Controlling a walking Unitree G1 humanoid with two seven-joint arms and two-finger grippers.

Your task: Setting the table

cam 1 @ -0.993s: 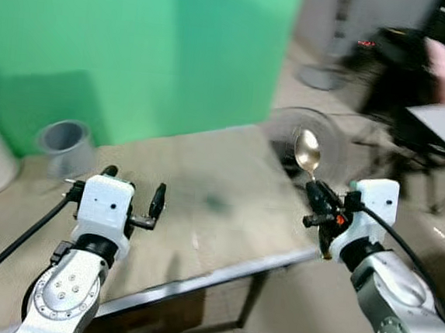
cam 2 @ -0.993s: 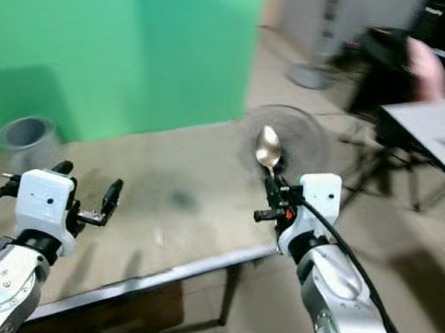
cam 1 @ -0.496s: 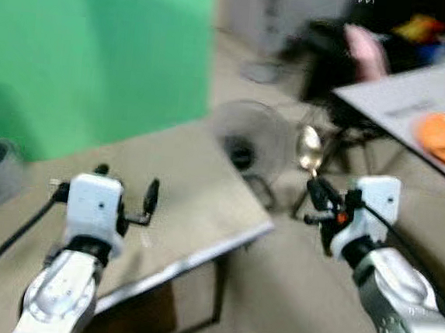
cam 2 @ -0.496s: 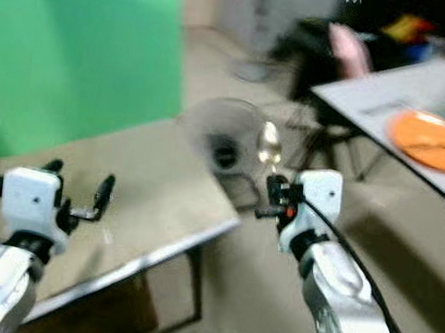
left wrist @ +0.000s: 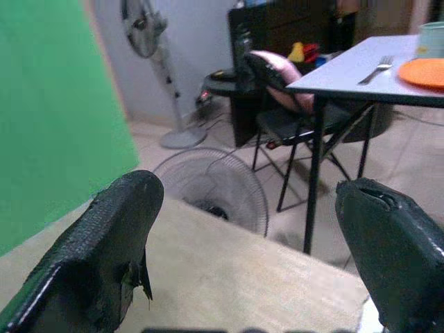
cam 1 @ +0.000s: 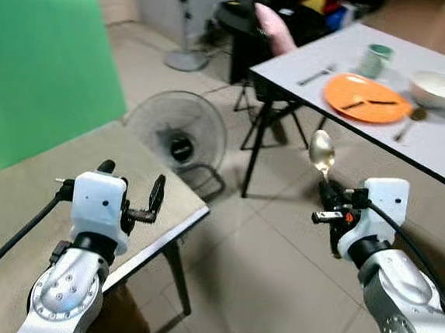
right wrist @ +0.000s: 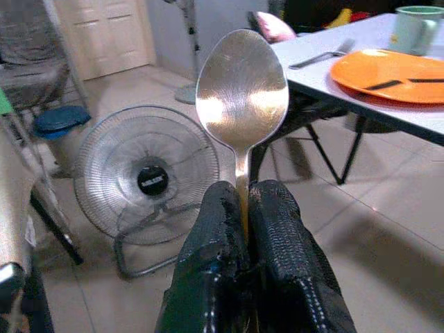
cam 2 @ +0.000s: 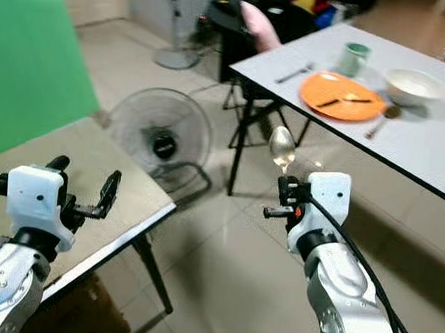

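My right gripper [cam 1: 330, 201] is shut on a silver spoon [cam 1: 322, 153], held upright with its bowl on top [right wrist: 242, 87]. It hangs over the tiled floor, short of a white dining table [cam 1: 442, 147] at the upper right. That table carries an orange plate [cam 1: 367, 98] with dark chopsticks, a teal mug [cam 1: 374, 60], a white bowl [cam 1: 440, 89], a fork [cam 1: 318, 75] and another spoon [cam 1: 410, 122]. My left gripper [cam 1: 130, 193] is open and empty above the corner of a beige table [cam 1: 41, 190].
A floor fan [cam 1: 176, 135] lies tilted on the tiles between the two tables. A black chair with a pink cushion [cam 1: 272, 27] stands behind the white table's corner, and a standing fan's base [cam 1: 187, 58] is further back. A green screen [cam 1: 41, 57] rises at left.
The camera has swung right: the green screen slid left and the white table with its plate, mug and bowl came fully into view. Both grippers keep their pose, spoon still held.
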